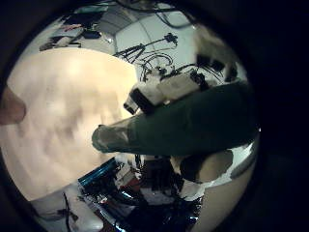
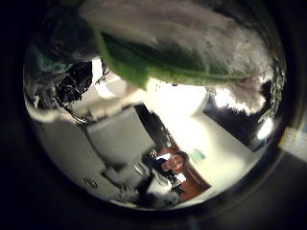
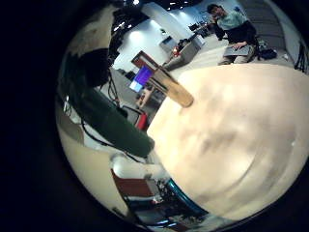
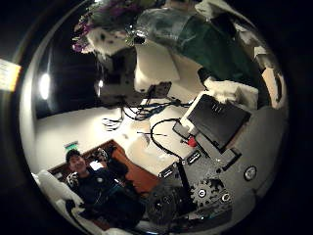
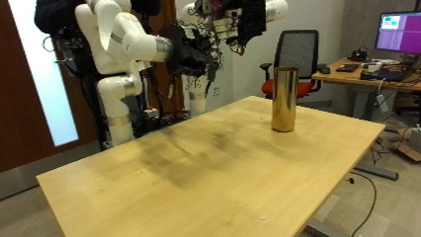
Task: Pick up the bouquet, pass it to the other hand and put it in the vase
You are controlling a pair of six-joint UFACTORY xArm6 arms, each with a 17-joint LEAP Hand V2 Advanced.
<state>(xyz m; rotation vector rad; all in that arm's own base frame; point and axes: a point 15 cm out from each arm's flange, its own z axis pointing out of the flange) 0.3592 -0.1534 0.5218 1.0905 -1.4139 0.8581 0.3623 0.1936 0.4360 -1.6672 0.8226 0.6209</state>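
Observation:
The bouquet (image 5: 223, 14), purple flowers in a dark green wrap, is held high above the table's far edge between my two hands. My left hand (image 5: 254, 20) and my right hand (image 5: 198, 51) meet there. The green wrap (image 1: 183, 121) crosses the left palm with fingers (image 1: 208, 164) curled against it, and the wrap spans the top of the left thumb side view. The wrap (image 4: 196, 41) also lies close to the right palm with white fingers (image 4: 245, 59) bent round it. The tall golden vase (image 5: 283, 99) stands upright on the wooden table (image 5: 198, 178), also seen as the vase (image 3: 176, 90) lower down.
Beyond the table's far side stand a black office chair (image 5: 300, 51) and a desk with a monitor (image 5: 395, 35). A brown door (image 5: 20, 89) is behind the arms.

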